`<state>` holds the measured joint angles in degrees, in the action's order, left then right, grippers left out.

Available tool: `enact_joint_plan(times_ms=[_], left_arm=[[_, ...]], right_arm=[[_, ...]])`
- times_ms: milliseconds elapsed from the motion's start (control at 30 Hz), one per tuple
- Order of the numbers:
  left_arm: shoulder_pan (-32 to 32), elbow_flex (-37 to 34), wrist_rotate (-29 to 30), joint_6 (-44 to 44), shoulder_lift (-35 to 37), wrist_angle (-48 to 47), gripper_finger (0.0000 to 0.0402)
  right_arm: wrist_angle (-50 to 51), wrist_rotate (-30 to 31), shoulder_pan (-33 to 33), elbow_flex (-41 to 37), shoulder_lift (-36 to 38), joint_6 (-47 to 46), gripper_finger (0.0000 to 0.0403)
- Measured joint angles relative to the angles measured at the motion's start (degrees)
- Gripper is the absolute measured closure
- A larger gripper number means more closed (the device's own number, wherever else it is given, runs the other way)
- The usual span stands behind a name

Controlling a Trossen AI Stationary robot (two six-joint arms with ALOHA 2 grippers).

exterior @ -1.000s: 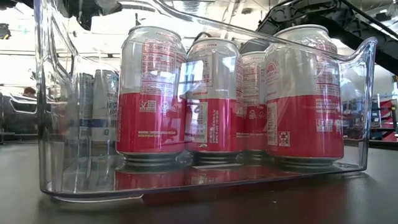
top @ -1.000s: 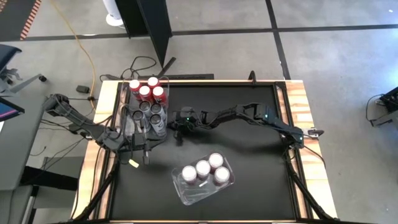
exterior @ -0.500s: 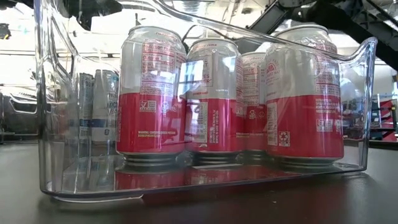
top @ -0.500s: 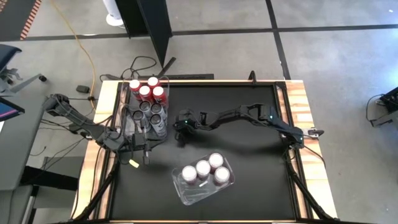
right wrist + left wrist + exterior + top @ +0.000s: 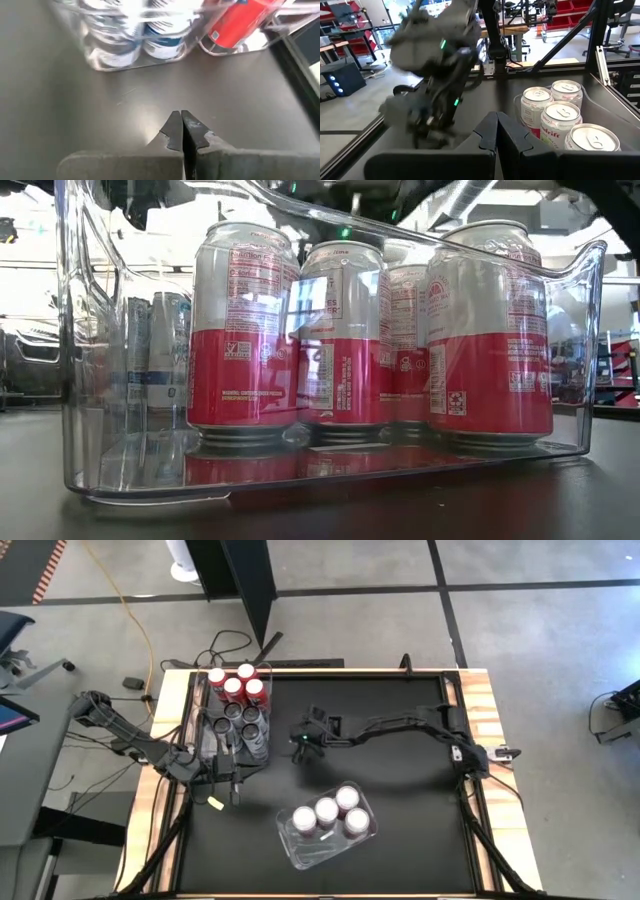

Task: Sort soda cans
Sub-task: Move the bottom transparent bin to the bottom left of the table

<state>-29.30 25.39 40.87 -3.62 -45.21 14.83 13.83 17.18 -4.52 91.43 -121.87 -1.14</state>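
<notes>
— Where's the right gripper [image 5: 303, 748]?
— Stretched over mid-table, fingers together, empty, just beside the tub of dark cans [image 5: 243, 724]. It has shifted slightly right since a second ago.
— The left gripper [image 5: 232, 787]?
— Parked at the left edge, apparently closed.

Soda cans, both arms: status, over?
Right gripper mid-table, fingers shut, empty. Left gripper at table's left edge, fingers shut, empty. Four white-and-red cans in the near tub; red cans binned far left. Nothing in the way.
</notes>
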Motion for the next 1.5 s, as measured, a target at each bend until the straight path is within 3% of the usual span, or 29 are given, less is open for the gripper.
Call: enact_joint_plan(times_ms=[233,600,733,900,1100,1267,1500], left_arm=[[0.0,0.0,-0.2,0.0,0.0,-0.1,0.0401],[0.0,0.0,-7.9,0.9,-2.3,-2.6,0.0401],[0.0,0.0,-8.4,1.2,-4.9,-2.2,0.0401],[-2.4,0.0,-9.2,4.1,-7.6,-2.3,0.0401],[-6.5,0.0,-6.8,6.7,-9.2,-0.8,0.0401],[-9.4,0.0,-6.3,10.3,-9.2,-1.9,0.0401],[-13.3,0.0,-7.9,16.8,-9.2,-5.2,0.0401]], right_arm=[[9.6,4.7,4.2,-2.5,9.1,0.6,0.0396],[9.8,14.7,11.2,-22.7,33.3,-5.6,0.0396],[11.7,14.7,15.0,-30.0,41.5,-11.7,0.0396],[17.8,15.2,22.4,-38.4,47.2,-25.7,0.0396],[20.5,16.1,33.4,-46.3,47.5,-46.0,0.0396],[19.0,16.0,41.9,-49.1,42.0,-60.4,0.0396],[5.5,15.8,47.1,-49.2,29.5,-67.8,0.0396]])
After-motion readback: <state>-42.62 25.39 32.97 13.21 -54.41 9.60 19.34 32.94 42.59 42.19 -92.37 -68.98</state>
